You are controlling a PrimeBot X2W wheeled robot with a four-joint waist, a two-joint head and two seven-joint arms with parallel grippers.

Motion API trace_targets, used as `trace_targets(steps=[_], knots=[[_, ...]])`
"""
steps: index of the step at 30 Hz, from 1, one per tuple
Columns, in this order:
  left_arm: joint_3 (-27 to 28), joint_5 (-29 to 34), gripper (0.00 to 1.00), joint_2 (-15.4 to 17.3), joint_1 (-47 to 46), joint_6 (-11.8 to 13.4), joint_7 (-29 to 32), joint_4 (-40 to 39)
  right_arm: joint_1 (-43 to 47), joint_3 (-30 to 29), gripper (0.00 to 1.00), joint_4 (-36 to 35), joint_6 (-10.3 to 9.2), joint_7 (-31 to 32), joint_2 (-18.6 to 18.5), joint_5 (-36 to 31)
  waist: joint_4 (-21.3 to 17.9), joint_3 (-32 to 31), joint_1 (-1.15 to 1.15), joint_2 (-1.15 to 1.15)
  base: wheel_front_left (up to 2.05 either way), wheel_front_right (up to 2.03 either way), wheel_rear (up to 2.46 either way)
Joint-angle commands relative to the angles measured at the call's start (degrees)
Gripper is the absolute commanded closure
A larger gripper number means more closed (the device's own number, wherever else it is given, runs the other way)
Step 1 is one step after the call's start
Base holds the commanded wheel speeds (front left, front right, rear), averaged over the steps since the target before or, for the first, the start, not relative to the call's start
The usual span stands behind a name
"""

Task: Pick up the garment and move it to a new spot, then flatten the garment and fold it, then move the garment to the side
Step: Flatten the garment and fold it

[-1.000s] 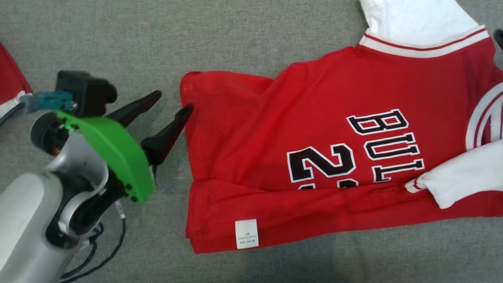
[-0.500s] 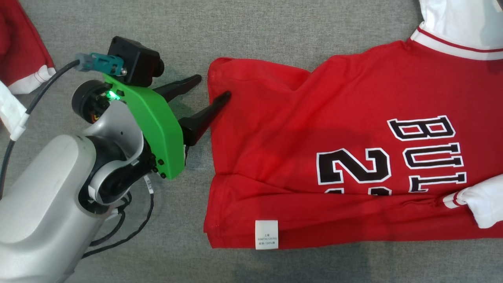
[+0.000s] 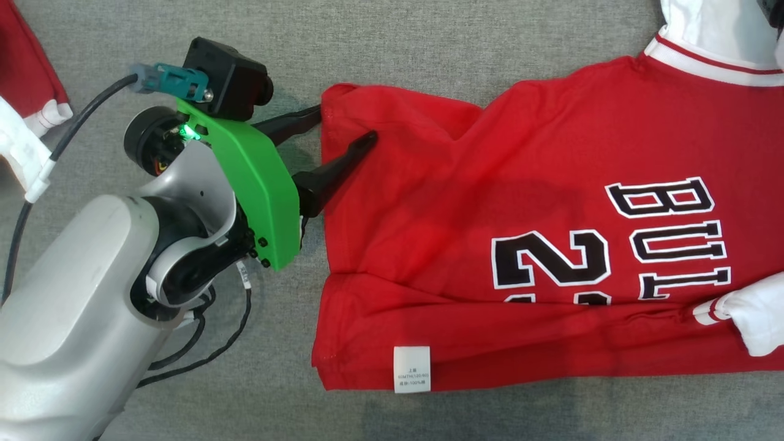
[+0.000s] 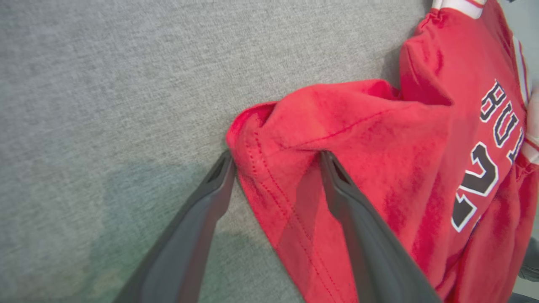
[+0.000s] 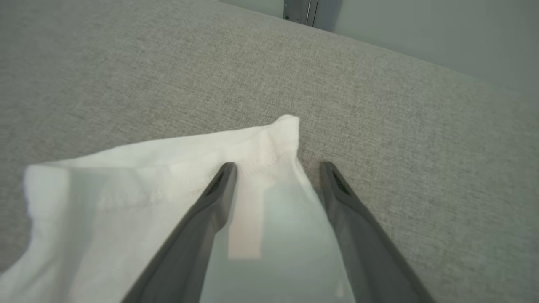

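The garment [image 3: 490, 184] is a red jersey with black lettering and white sleeves, lying spread on the grey padded surface. My left gripper [image 3: 346, 122] is open at its far left hem corner. One finger lies on top of the red fabric and the other rests on the surface just beside the edge. In the left wrist view the bunched corner of the garment [image 4: 379, 139] sits between the fingers of the left gripper [image 4: 276, 155]. My right gripper [image 5: 278, 165] is open over the corner of a white sleeve [image 5: 147, 168], one finger on the cloth, one beside it.
Another red and white cloth [image 3: 24, 79] lies at the left edge of the head view. A white care label [image 3: 411, 369] marks the garment's near hem. Beyond the grey surface's far edge stands a pale wall [image 5: 421, 29].
The head camera has shifted. My left gripper has advanced onto the hem corner: its near finger, which was at the edge, now lies over the red fabric. Both grippers stay open.
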Motion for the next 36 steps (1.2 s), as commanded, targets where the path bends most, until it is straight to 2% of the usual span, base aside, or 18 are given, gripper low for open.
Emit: trace_targets(steps=[1, 2, 3, 4, 5, 6, 11, 18, 23, 29, 33, 36], knots=[[-0.25, -0.84, 0.00, -0.56, -0.98, -0.60, 0.06, 0.44, -0.09, 1.30, 0.00, 0.53, 0.03, -0.38, 0.74, 0.87, -0.22, 0.02, 0.00, 0.00, 0.00, 0.00, 0.00], [-0.40, -0.94, 0.11, -0.94, -1.04, -0.66, 0.02, 0.68, -0.19, 1.92, 0.00, 0.70, 0.03, -0.66, 0.72, 1.19, -0.31, -0.01, 0.00, 0.00, 0.00, 0.00, 0.00], [-0.56, -0.96, 0.61, -1.26, -1.02, -0.74, -0.04, 0.99, -0.31, 2.66, 0.00, 0.82, 0.03, -0.83, 0.64, 1.56, -0.40, -0.04, 0.00, 0.00, 0.00, 0.00, 0.00], [-0.54, -0.85, 1.00, -1.59, -1.12, -0.66, -0.38, 1.26, -0.53, 3.33, 0.33, 0.87, 0.03, -1.45, 0.57, 1.79, -0.48, -0.08, 0.00, 0.00, 0.00, 0.00, 0.00], [-0.30, -0.61, 1.00, -1.98, -1.26, -0.35, -0.95, 1.54, -0.81, 3.86, 0.33, 0.94, 0.03, -2.01, 0.51, 2.13, -0.52, -0.15, 0.00, 0.00, 0.00, 0.00, 0.00], [-0.25, -0.28, 1.00, -2.06, -1.47, -0.13, -1.22, 1.76, -1.18, 4.27, 1.00, 1.00, 0.03, -2.74, 0.34, 2.33, -0.55, -0.22, 0.00, 0.00, 0.00, 0.00, 0.00], [3.11, -0.34, 1.00, -0.92, -1.54, 1.29, -3.94, 1.97, -3.57, 3.17, 1.00, 1.73, -0.01, -9.56, -1.03, 2.86, -0.88, -0.92, 0.00, 0.00, 0.00, 0.00, 0.00], [6.14, -0.79, 1.00, 0.74, 0.66, 3.00, -6.40, 1.30, -3.45, 1.12, 1.00, 4.18, -0.01, -15.17, -2.16, 4.88, -1.84, -2.91, 0.00, 0.00, 0.00, 0.00, 0.00], [7.21, -0.67, 1.00, 1.36, 2.25, 4.14, -7.74, 0.67, -0.46, 1.45, 1.00, 1.49, -0.01, -19.14, -3.07, 6.74, -3.41, -4.52, 0.00, 0.00, 0.00, 0.00, 0.00], [8.46, -1.04, 1.00, 3.31, 9.42, 5.80, -10.58, -4.58, 9.31, 0.59, 1.00, -5.80, 0.00, -25.58, -4.80, 8.76, -6.22, -8.30, 0.00, 0.00, 0.00, 0.00, 0.00], [9.58, -2.11, 1.00, 4.94, 17.77, 7.84, -13.09, -9.91, 19.61, -2.71, 1.00, -11.04, 0.00, -29.47, -5.63, 9.92, -7.86, -10.80, 0.00, 0.00, 0.00, 0.00, 0.00], [9.89, -3.08, 1.00, 5.07, 23.63, 9.18, -15.15, -12.16, 27.77, -6.03, 1.00, -13.88, 0.01, -31.50, -4.58, 10.73, -8.92, -12.80, 0.00, 0.00, 0.00, 0.00, 0.00]])
